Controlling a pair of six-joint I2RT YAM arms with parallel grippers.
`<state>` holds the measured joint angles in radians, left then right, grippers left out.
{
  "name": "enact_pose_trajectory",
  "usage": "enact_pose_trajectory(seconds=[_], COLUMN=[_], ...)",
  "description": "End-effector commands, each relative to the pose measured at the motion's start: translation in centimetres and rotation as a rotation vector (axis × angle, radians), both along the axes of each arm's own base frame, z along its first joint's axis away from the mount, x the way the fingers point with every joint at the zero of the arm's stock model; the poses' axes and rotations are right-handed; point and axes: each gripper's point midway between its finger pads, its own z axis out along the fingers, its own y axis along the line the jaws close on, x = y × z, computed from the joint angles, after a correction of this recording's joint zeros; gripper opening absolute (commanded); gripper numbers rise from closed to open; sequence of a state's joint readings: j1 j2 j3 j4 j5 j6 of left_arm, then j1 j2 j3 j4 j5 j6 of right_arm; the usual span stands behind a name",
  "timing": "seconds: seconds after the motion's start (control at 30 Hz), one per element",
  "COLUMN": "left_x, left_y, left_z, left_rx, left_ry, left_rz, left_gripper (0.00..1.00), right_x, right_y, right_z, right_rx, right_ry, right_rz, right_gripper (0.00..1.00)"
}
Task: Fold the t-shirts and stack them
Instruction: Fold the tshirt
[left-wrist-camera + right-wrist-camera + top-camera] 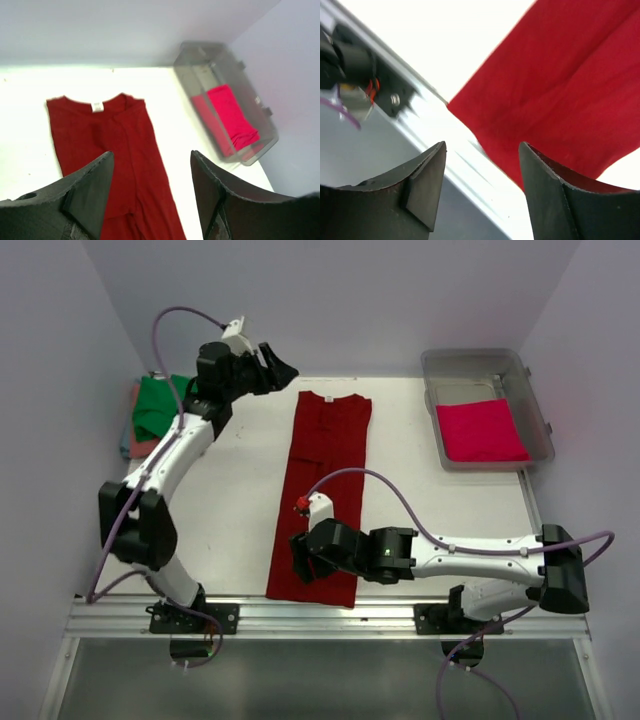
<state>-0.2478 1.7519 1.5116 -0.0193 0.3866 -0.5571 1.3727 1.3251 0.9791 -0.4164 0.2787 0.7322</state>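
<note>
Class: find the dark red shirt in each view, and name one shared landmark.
Top: shirt centre, a long strip, collar far.
Left wrist: shirt lower left, collar up.
Right wrist: shirt upper right, hem by rail.
Landmark: tub, right of the shirt in top and left wrist.

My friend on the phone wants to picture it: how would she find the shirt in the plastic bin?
At the far right corner of the white table sits a clear plastic tub. Inside lies a folded bright pinkish-red t-shirt. It alone is in a container, and is much brighter than the long dark red shirt mid-table.
</note>
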Motion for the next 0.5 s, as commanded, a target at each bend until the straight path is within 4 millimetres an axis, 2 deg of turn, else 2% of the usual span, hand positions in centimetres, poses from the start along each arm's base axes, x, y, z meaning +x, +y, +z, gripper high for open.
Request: enact_pose_trajectory(seconds=[0.0,0.03,0.07,0.1,0.13,0.17,0.2,0.27,0.3,0.33,0.4,0.47], left_x=[-1.9,-3.1,-3.9,-5.6,-6.4,-7.6,-9.3,-11.1,-12.4,-13.4,-15.5,-17.4], left_y=[2.8,3.5,3.8,4.3,4.7,5.1,5.8,6.9,7.3,7.5,7.8,7.9], left_z=[-3.2,-2.3,-2.9,-3.9,-4.3,-5.7,-6.7,-8.2,-9.9,-9.3,-9.8,-11.0], left_rx=[0.037,0.033,0.035,0.033,0.036,0.058,0.070,0.101,0.123,0.117,0.119,0.128], left_ry=[0.045,0.034,0.052,0.080,0.088,0.135,0.156,0.197,0.232,0.215,0.223,0.266], left_rz=[0.137,0.160,0.173,0.183,0.193,0.205,0.220,0.253,0.255,0.255,0.236,0.219], left_gripper=[0.67,0.67,0.67,0.67,0.67,0.66,0.66,0.66,0.66,0.66,0.66,0.65], right_x=[3.6,4.1,4.8,5.8,6.8,7.6,9.2,11.2,13.1,13.9,15.8,16.6], right_y=[-0.3,-0.7,-0.6,-0.2,-0.2,0.0,0.0,-0.1,-0.4,-0.5,-0.6,-0.9], right_z=[3.1,3.2,2.8,4.0,4.3,4.0,5.1,5.5,5.6,5.7,5.7,5.6], right_rx=[-0.055,-0.091,-0.132,-0.129,-0.146,-0.172,-0.166,-0.163,-0.165,-0.162,-0.164,-0.182], right_ry=[-0.193,-0.213,-0.235,-0.255,-0.274,-0.281,-0.286,-0.279,-0.270,-0.267,-0.262,-0.253], right_rz=[-0.058,-0.072,-0.072,-0.095,-0.118,-0.128,-0.171,-0.226,-0.272,-0.295,-0.339,-0.385], right_gripper=[0.64,0.65,0.65,0.65,0.64,0.62,0.61,0.55,0.54,0.53,0.45,0.38])
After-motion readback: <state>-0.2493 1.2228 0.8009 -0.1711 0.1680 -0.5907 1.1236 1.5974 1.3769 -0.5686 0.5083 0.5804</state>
